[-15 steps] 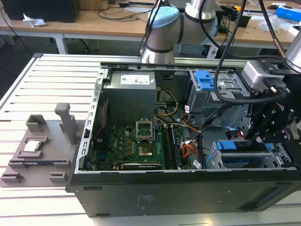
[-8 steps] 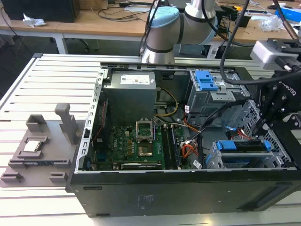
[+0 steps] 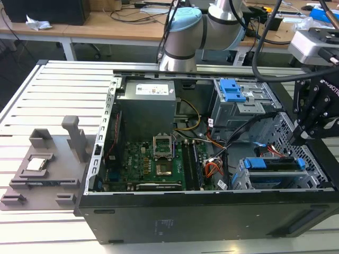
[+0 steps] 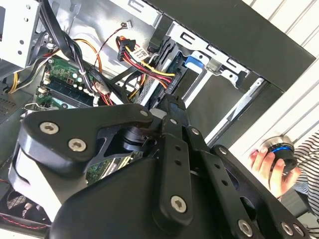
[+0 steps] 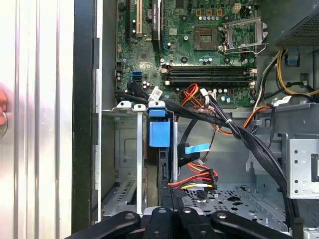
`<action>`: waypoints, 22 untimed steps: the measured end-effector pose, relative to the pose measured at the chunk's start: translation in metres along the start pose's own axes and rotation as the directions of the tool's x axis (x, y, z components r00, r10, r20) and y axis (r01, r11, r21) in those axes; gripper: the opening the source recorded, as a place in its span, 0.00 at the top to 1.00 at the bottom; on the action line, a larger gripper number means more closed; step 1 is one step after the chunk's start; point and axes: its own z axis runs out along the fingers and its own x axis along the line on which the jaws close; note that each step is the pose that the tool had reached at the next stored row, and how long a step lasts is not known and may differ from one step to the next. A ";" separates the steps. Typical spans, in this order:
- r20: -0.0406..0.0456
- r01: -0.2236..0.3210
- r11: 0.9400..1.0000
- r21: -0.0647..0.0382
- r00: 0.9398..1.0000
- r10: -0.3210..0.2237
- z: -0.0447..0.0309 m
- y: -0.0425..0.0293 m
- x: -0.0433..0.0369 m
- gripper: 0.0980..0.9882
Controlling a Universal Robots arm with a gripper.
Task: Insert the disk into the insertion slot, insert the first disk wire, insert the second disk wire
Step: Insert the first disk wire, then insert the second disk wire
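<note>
The disk (image 3: 275,165), silver in a bright blue carrier, sits inside the insertion slot (image 3: 241,180) at the case's front right corner. In the first wrist view the carrier's blue tab (image 5: 159,133) stands in the perforated silver bay (image 5: 124,149). A red, yellow and black disk wire (image 5: 192,180) runs to a black connector at the disk's rear edge. My gripper (image 3: 301,138) hangs over that corner. Its fingers (image 4: 171,102) meet at the connector where the wire (image 4: 147,64) ends, shut together; the tips (image 5: 169,199) sit against the disk's end.
The open case holds a motherboard (image 3: 159,159), a power supply (image 3: 145,103) and a taller grey cage with a blue latch (image 3: 233,95). A grey fixture (image 3: 47,164) lies on the slatted table at the exterior view's left. A person's hand (image 4: 264,162) holds a round device beside the case.
</note>
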 end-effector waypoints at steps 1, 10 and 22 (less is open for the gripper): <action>0.000 0.000 1.000 0.000 1.000 0.000 0.0000 0.0000 0.0000 0.99; 0.000 0.000 1.000 0.000 1.000 0.000 -0.0001 0.0000 0.0000 0.98; 0.000 0.000 1.000 0.000 1.000 0.000 0.0029 0.0271 -0.0018 0.77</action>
